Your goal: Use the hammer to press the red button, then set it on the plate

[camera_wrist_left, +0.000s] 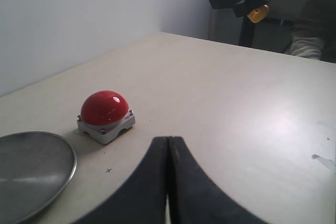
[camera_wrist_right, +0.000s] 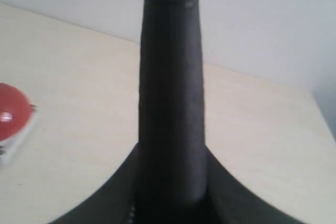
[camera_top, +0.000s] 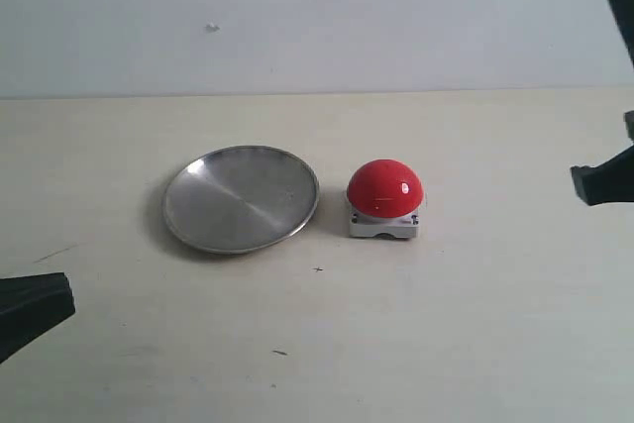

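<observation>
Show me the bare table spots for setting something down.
Free: the strip between the plate and the back wall; the front stretch nearer than plate and red button; the span from button to the right end effector. Crowded: the narrow gap between plate and button, and the near-left corner by the left end effector.

Right hand [camera_wrist_right: 170,198] was clamped on the hammer [camera_wrist_right: 170,77], its black handle sticking straight out between the fingers. Button [camera_wrist_right: 9,113] sat on the worktop [camera_wrist_right: 257,145], well apart, cut by the frame edge. Pale wall [camera_wrist_right: 262,19] behind.
</observation>
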{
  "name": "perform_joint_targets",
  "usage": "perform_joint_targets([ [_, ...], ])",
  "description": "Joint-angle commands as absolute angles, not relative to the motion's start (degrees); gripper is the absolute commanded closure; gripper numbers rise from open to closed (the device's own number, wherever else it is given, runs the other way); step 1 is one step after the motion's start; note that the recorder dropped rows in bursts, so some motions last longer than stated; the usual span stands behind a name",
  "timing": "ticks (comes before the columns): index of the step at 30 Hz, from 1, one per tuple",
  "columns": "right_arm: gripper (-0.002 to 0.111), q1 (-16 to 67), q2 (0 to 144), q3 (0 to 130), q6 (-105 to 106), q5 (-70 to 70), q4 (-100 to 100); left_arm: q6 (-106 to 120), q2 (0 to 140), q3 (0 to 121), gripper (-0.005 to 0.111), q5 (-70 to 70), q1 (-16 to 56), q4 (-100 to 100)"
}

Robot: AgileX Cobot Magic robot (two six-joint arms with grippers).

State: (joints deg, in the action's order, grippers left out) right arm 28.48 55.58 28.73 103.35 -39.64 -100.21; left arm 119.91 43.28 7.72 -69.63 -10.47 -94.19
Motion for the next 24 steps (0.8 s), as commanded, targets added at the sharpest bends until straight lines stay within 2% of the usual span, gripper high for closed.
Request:
perform_joint_targets([
  [1, 0.108, 28.36, 56.74, 31.54, 107.56, -43.21, -99.95, 120.08, 43.10, 7.99, 0.107, -69.96, -10.21, -94.41],
  [4, 0.108, 28.36, 56.60, 31.54, 105.50, -38.64, -99.71, 120.08, 43.10, 7.99, 0.107, -69.96, -10.21, -94.10],
  [9, 0.108, 28.36, 55.40, 31.54, 97.82, -20.61, -97.64, 120.08, 43.10, 7.99, 0.107, -69.96, -10.21, -93.52],
  [16, 0.108, 28.36, 55.62, 31.54, 97.43, -0.55, -99.95, 120.08, 43.10, 7.99, 0.107, -69.96, -10.21, -93.52],
  [24, 0.108, 28.36, 59.03, 30.27, 95.09, 16.01, -97.80, 120.08, 43.10, 7.99, 0.107, -69.96, -10.21, -93.52],
])
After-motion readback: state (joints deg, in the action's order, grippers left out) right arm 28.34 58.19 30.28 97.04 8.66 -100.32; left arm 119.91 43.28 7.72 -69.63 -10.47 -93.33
